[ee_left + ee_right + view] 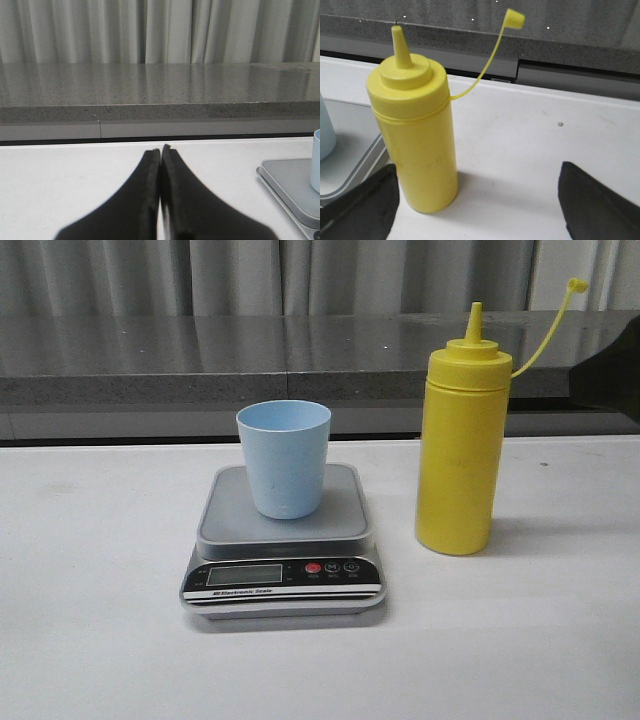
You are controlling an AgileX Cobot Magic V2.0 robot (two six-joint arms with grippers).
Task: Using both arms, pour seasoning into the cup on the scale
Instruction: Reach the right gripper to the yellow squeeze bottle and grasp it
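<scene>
- Seasoning bottle (463,455) stands upright toward the right edge of the white surface (90,640), just beside the scale and apart from it; nozzle uncapped, cap hanging off its strap. It carries no label that I can read.
- Scale (285,540) sits mid-surface, nearer the back edge. Its panel reads "Electronic Scale"; the LCD shows no digits I can make out, and the button legends are too small.
- Cup (284,458) stands upright on the scale's platform, mouth open; no markings visible.
- Right end effector (477,200) is spread wide, raised beside the bottle, which sits off toward one finger. I judge the grasp is the step in hand: centre the bottle, then close on its mid-body gently, since a hard squeeze may squirt.
- Left end effector (160,152) has fingers pressed together, holding nothing, toward the left edge.
</scene>
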